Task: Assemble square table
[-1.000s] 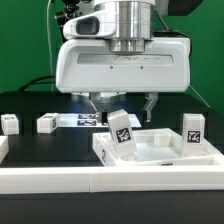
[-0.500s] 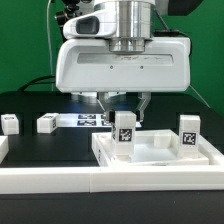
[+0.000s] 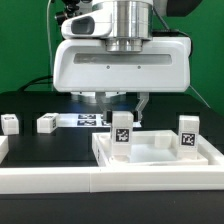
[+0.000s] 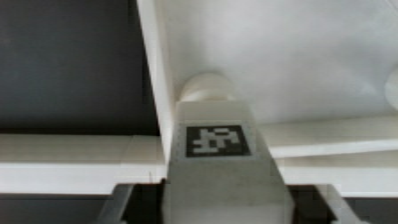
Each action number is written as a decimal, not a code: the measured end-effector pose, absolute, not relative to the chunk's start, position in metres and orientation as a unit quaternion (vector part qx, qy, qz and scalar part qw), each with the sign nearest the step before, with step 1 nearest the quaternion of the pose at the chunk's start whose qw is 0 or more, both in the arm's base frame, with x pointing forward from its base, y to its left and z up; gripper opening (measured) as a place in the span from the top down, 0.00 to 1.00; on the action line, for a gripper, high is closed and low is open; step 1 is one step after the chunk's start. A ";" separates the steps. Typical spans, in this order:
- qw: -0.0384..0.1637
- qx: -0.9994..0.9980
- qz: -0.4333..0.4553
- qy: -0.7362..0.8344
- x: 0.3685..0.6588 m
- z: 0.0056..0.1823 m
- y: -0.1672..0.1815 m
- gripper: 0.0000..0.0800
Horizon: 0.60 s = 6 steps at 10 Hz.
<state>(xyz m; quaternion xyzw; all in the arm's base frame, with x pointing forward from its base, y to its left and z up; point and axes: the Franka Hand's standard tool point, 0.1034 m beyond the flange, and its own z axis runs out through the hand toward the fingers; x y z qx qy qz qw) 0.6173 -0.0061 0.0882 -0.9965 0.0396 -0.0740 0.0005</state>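
Setting: a black counter (image 3: 60, 148) before a green backdrop, with a white border rail (image 3: 100, 182) along the edge in front of the tabletop.
Pincer: the pincer (image 3: 122, 108) hangs straight down over the tabletop, its jaws drawn in against both sides of one leg. In the wrist view that leg fills the gap between the jaws.
Held leg: the held leg (image 3: 121, 133) stands upright with its tag facing the exterior camera. Its foot is inside the tabletop's raised rim, near the corner at the exterior view's left. Whether it is seated in a hole cannot be told.
Tabletop: the tabletop (image 3: 165, 158), a white square tray, lies flat on the counter directly beneath the pincer.
Second leg: the second leg (image 3: 190, 132) stands upright in the tabletop near its corner at the exterior view's right. Whether it is fastened is not visible.
Loose legs: two loose legs (image 3: 46, 123) lie on the counter, well apart from the tabletop toward the exterior view's left.
Marker board: the marker board (image 3: 82, 120) lies flat on the counter behind the tabletop.
Progress: by my judgement roughly halfway. One leg is placed and one is being set. This leg has yet to be released, and two are yet to be fetched.
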 end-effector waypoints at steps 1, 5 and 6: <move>0.004 -0.993 -0.076 0.091 0.617 0.088 -0.005 0.63; 0.017 -0.961 -0.081 0.263 0.620 0.088 0.001 0.63; 0.021 -0.947 -0.078 0.310 0.620 0.088 0.005 0.63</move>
